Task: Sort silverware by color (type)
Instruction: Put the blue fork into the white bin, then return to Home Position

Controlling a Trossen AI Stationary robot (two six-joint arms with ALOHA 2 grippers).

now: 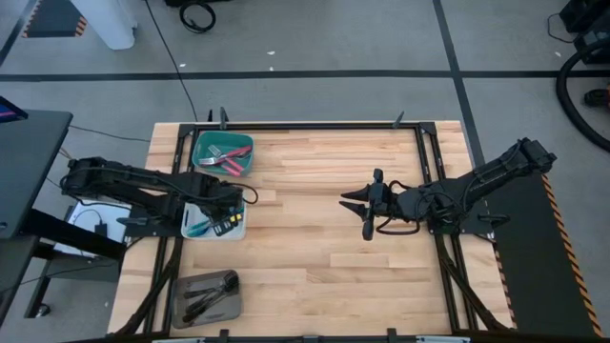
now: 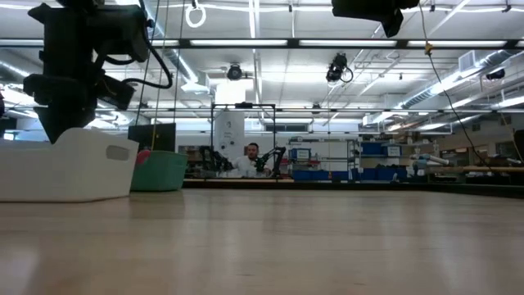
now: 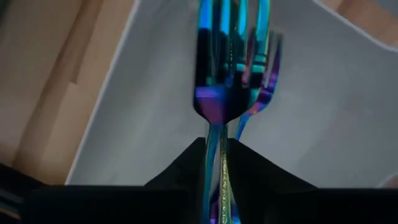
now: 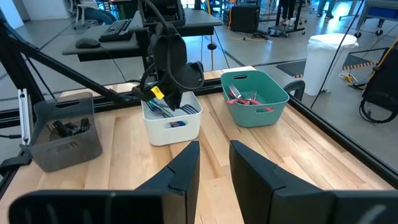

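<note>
My left gripper (image 3: 216, 144) is down in the white tray (image 1: 236, 231), shut on an iridescent blue-purple fork (image 3: 217, 68). A second iridescent fork (image 3: 266, 74) shows right behind it; more lie in this tray (image 4: 163, 110). The right wrist view shows the left gripper (image 4: 166, 99) above the white tray (image 4: 177, 127). Red-handled forks (image 1: 227, 160) lie in the teal tray (image 1: 246, 143). Dark utensils (image 1: 212, 291) lie in the grey tray (image 1: 187, 284). My right gripper (image 1: 365, 208) hovers open over the table's middle, holding nothing. My left gripper pinches the iridescent fork between its two fingers by the handle (image 3: 213, 134), just behind the head. The fingers come from above, pointing down into the white tray and lying along the fork. The tines point ahead over the tray's floor. Whether it also holds the second fork I cannot tell.
The three trays stand in a row along the table's left side: teal far, white middle, grey near. Bare wood (image 1: 315, 248) spreads between the trays and the right arm. In the low view a person (image 2: 252, 156) sits far behind the table.
</note>
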